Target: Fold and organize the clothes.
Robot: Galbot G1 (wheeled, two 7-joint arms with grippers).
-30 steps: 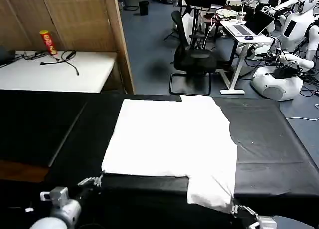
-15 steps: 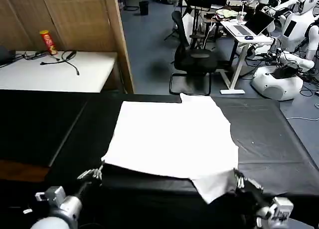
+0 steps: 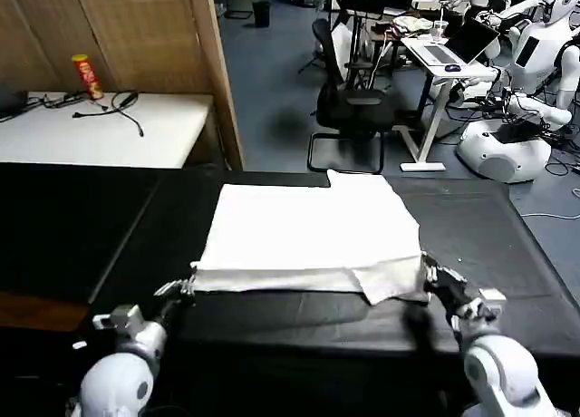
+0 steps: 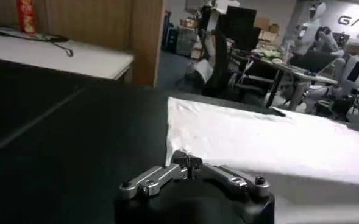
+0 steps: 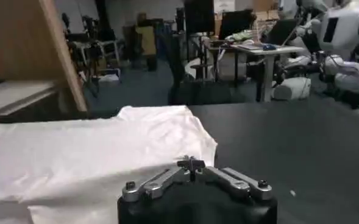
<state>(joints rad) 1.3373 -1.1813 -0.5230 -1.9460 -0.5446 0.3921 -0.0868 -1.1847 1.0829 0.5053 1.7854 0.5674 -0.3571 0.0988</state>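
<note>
At near hem corner and near sleeve respectively, both my grippers: left gripper [image 3: 181, 288] and right gripper [image 3: 435, 274], jaws pressed together, each pinching T-shirt [image 3: 313, 231] edge, I judge. Near side edge with its sleeve lifted and carried toward far side, forming first lengthwise fold; fold not yet laid flat, further folds and tidying left. Shirt: soft white cotton, limp, lightly wrinkled, rolled near edge. Lies mid-worktop on matte black cover [image 3: 100, 227].
</note>
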